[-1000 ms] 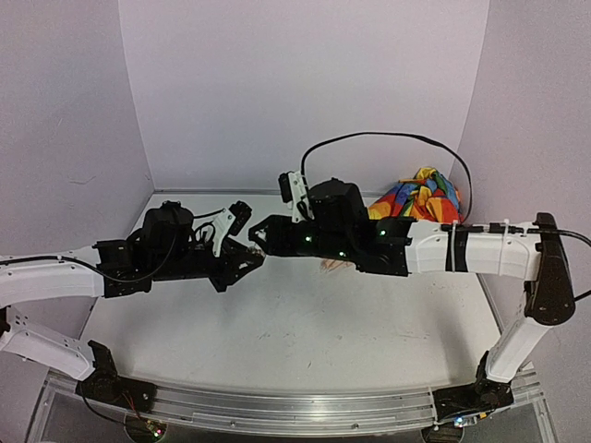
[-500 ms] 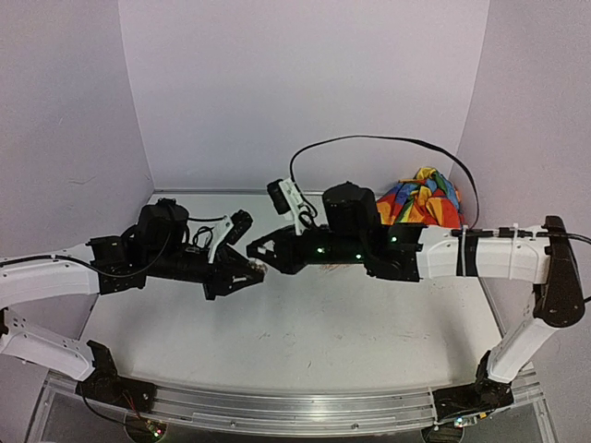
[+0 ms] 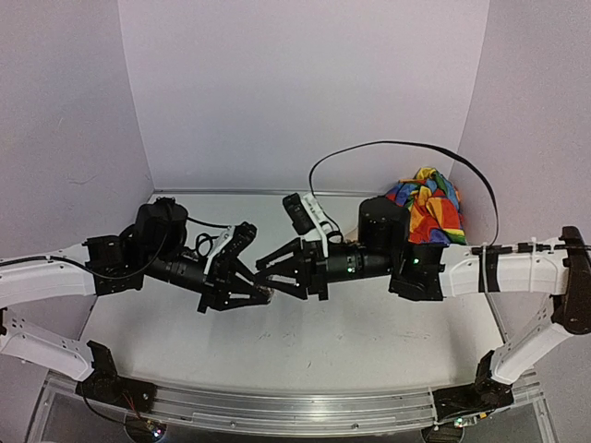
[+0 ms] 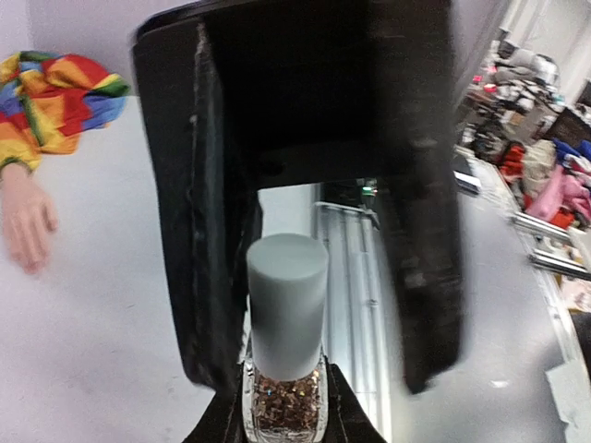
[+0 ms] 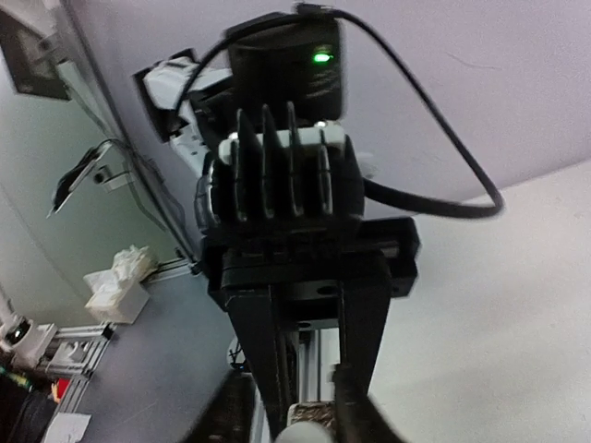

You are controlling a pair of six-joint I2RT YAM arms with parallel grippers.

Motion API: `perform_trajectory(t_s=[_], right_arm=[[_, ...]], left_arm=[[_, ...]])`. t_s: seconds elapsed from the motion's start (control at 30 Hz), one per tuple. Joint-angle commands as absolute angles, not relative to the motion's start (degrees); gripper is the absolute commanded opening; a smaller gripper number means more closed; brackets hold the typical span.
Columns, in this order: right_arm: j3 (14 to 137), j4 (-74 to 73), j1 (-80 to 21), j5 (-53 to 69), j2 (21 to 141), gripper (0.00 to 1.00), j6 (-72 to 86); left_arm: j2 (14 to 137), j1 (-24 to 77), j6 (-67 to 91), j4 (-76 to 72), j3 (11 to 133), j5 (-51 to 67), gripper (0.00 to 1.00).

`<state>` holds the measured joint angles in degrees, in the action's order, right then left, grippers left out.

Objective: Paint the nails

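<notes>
A small glass polish bottle (image 4: 284, 406) full of pinkish glitter, with a white cap (image 4: 286, 314), is clamped at its body in my left gripper (image 4: 284, 428). My right gripper (image 3: 266, 280) meets it tip to tip at mid-table, its black fingers (image 4: 199, 240) flanking the cap. Blur hides whether they clamp it. The right wrist view shows the same meeting, with the right gripper (image 5: 295, 417) over the cap (image 5: 309, 436). The peach mannequin hand (image 4: 28, 217) lies flat, hidden from above by the right arm. Its nails (image 4: 35, 261) are too blurred to make out. Its rainbow sleeve (image 3: 427, 203) lies at the back right.
The right arm's black cable (image 3: 406, 148) loops high over the sleeve. Purple walls close the back and both sides. An aluminium rail (image 3: 295, 406) runs along the near edge between the arm bases.
Both grippers, still tip to tip, have moved toward the near edge, and both wrists have rolled. The right arm has drawn back rightward. The mannequin hand, seen under it a second ago, is now covered.
</notes>
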<state>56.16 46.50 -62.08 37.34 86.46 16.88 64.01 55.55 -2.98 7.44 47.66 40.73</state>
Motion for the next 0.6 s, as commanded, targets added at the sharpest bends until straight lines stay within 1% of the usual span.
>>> perform_trajectory(t_s=[0.0, 0.03, 0.07, 0.1, 0.17, 0.27, 0.43, 0.57], right_arm=[[56.2, 43.7, -62.6, 15.7, 80.5, 0.54, 21.1], [57.1, 40.7, -62.6, 9.8, 80.3, 0.62, 23.0], [58.1, 37.3, -62.6, 3.6, 80.4, 0.67, 24.7], [59.1, 34.3, -62.6, -0.3, 80.6, 0.70, 26.9], [61.1, 29.1, -62.6, -5.8, 81.4, 0.73, 31.0], [64.4, 24.3, -62.8, -6.1, 83.5, 0.75, 32.9], [68.5, 23.2, -63.6, -5.5, 86.6, 0.74, 34.5], [72.8, 22.5, -63.9, -5.5, 90.5, 0.70, 35.2]], left_arm=[[62.7, 55.1, -1.4, 2.6, 49.7, 17.2, 0.00], [63.0, 55.2, -1.2, 2.9, 49.7, 14.5, 0.00], [63.4, 55.2, -1.0, 3.2, 49.8, 12.5, 0.00], [63.9, 55.2, -0.6, 3.5, 50.0, 10.8, 0.00], [64.6, 55.2, -0.5, 4.1, 50.3, 8.2, 0.00], [65.3, 55.2, 1.0, 4.5, 50.9, 6.7, 0.00], [66.3, 55.2, 1.6, 4.8, 51.7, 5.7, 0.00], [66.6, 55.2, 1.8, 5.2, 52.3, 5.0, 0.00]])
